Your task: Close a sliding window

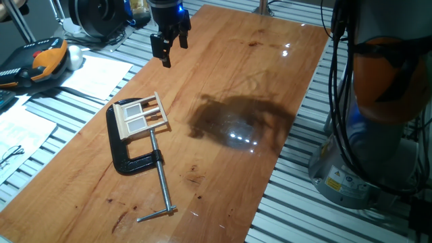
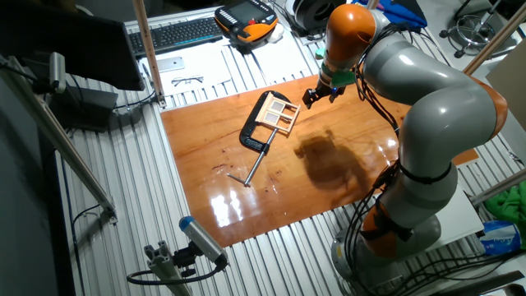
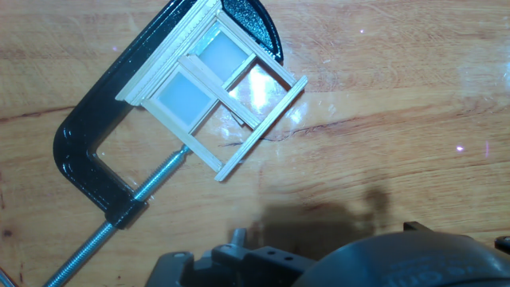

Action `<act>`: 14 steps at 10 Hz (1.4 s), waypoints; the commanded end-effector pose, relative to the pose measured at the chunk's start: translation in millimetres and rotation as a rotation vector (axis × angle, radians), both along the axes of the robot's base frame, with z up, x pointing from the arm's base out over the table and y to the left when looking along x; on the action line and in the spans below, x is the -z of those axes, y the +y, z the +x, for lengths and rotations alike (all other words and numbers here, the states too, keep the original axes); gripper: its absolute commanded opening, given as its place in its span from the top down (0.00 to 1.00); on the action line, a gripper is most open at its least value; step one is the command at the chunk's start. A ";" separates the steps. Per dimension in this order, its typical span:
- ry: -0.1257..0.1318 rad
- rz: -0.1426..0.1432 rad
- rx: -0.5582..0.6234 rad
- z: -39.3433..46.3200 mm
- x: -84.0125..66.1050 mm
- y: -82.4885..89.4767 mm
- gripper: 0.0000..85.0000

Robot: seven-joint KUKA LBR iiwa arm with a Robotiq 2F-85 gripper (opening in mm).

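Observation:
The sliding window [image 1: 140,115] is a small beige wooden frame with pale panes, lying flat on the wooden table [image 1: 270,81]. A black C-clamp [image 1: 128,158] lies around it. In the hand view the window [image 3: 215,88] fills the upper left, and its panes sit inside the frame's upper-left half, with the lower-right half open. My gripper [image 1: 171,47] hangs above the table beyond the window, apart from it, open and with nothing between its fingers. The other fixed view shows the gripper [image 2: 316,94] just right of the window [image 2: 280,113].
The clamp's long metal screw [image 1: 160,189] runs toward the table's near edge. Papers [image 1: 101,74] and an orange-black hand controller [image 1: 40,61] lie off the table to the left. A keyboard [image 2: 177,33] sits behind. The arm's base [image 1: 364,155] stands at the right.

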State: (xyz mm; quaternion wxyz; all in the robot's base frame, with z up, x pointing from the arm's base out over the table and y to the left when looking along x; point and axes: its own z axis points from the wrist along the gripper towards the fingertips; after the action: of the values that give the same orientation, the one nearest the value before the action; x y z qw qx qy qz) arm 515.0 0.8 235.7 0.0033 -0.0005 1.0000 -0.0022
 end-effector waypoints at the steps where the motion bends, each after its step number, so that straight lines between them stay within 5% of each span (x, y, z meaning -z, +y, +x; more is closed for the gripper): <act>1: -0.064 -0.132 0.005 -0.1 -0.4 0.0 1.00; 7: -0.065 -0.132 -0.002 0.3 -0.3 0.3 1.00; 14: -0.014 -0.119 0.027 2.5 0.9 0.7 1.00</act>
State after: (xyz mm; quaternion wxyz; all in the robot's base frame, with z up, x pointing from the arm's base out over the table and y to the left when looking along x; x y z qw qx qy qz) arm 517.6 1.5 234.8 0.0107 0.0146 0.9979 -0.0619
